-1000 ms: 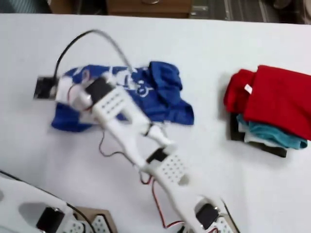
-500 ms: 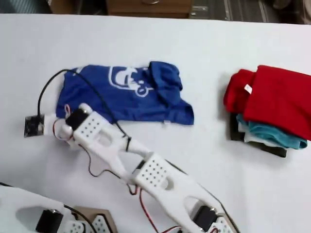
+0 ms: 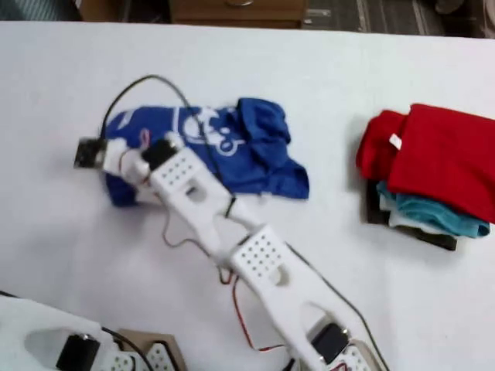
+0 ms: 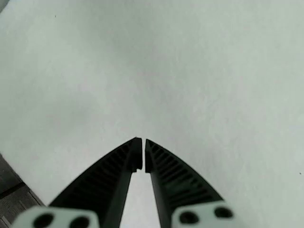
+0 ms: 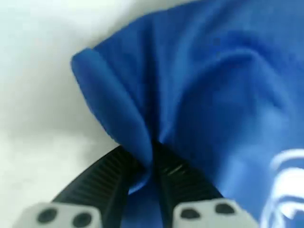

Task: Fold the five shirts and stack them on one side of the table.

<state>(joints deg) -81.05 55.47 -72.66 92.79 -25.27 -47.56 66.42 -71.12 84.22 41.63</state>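
Right hand (image 5: pixel 151 164) clamped on edge of crumpled blue cotton shirt (image 3: pixel 259 147) to fold it over; left hand (image 4: pixel 143 143) together, empty.

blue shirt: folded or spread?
Not folded. The blue shirt lies mostly spread on the table, with one end bunched. The right hand is shut on a pinch of cloth at the opposite edge.

Bright, even overhead light on white worktop (image 3: pixel 348 69). Soft shadow hugs right arm (image 3: pixel 259 267); room (image 3: pixel 371 14) beyond far edge dim. Around left tool (image 4: pixel 141 141), worktop pale, gently graded. Blue shirt (image 5: pixel 199 85) folds throw deep shade near camera.
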